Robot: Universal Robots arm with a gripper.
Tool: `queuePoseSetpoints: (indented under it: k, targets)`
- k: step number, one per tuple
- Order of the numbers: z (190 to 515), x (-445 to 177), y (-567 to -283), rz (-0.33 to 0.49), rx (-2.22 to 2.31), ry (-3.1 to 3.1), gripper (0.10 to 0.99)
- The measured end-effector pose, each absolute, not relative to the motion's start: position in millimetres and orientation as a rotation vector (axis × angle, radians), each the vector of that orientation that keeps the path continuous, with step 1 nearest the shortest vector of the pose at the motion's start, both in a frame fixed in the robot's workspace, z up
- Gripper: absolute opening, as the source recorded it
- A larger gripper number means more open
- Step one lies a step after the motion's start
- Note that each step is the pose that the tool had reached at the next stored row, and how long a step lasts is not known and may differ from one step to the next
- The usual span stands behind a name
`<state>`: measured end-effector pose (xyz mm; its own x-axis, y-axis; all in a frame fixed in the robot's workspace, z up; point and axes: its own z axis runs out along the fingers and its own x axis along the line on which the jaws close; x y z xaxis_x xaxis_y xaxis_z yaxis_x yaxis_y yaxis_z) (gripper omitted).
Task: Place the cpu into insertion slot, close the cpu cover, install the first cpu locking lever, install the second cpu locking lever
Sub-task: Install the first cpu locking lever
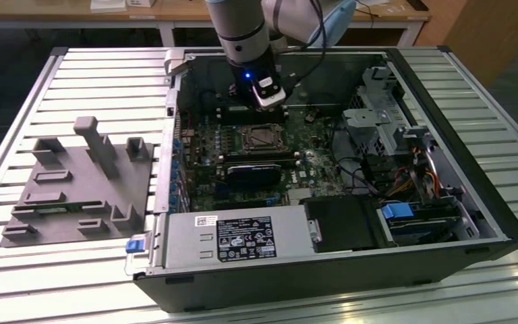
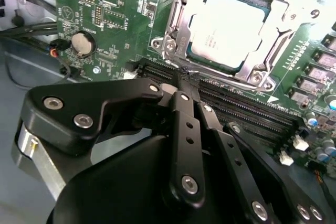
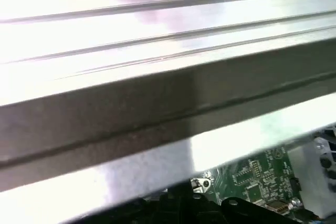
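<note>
A slatted metal worktop (image 1: pixel 97 81) carries an open computer case (image 1: pixel 475 169), with a grey moulded fixture (image 1: pixel 79 182) lying at nine o'clock from it in the exterior view. Inside the case, the green motherboard (image 1: pixel 205 145) sits at twelve o'clock from the silver power supply (image 1: pixel 232 236). The robot arm (image 1: pixel 237 27) reaches down into the case from twelve o'clock, its gripper (image 1: pixel 261 106) poised above the board and apart from the insertion slot (image 1: pixel 261 137), which appears at six o'clock from it.

In the second wrist view, a round coin battery (image 2: pixel 82 43) sits on the board, the black fingers (image 2: pixel 181 98) are clenched together with nothing between them, and their tips stand before the long black memory slots (image 2: pixel 247 111). Just beyond those slots is the insertion slot, where the cpu (image 2: pixel 228 30) lies seated, its pale metal top showing through the square window of the cpu cover (image 2: pixel 181 22). The cover lies flat around the chip.

At three o'clock in the case stands a silvery drive cage (image 1: pixel 380 115) with bundled cables (image 1: pixel 412 179) just beside it. The first wrist view catches the case's metal edge (image 3: pixel 157 108) and a corner of the motherboard.
</note>
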<state>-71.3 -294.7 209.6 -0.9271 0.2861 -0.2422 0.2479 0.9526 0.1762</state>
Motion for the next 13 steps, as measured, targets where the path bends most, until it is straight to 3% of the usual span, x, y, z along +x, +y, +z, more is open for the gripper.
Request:
queuePoseSetpoints:
  k: [13]
  targets:
    - [215.3,-68.7,-294.7,0.197,0.408,2.896,0.102]
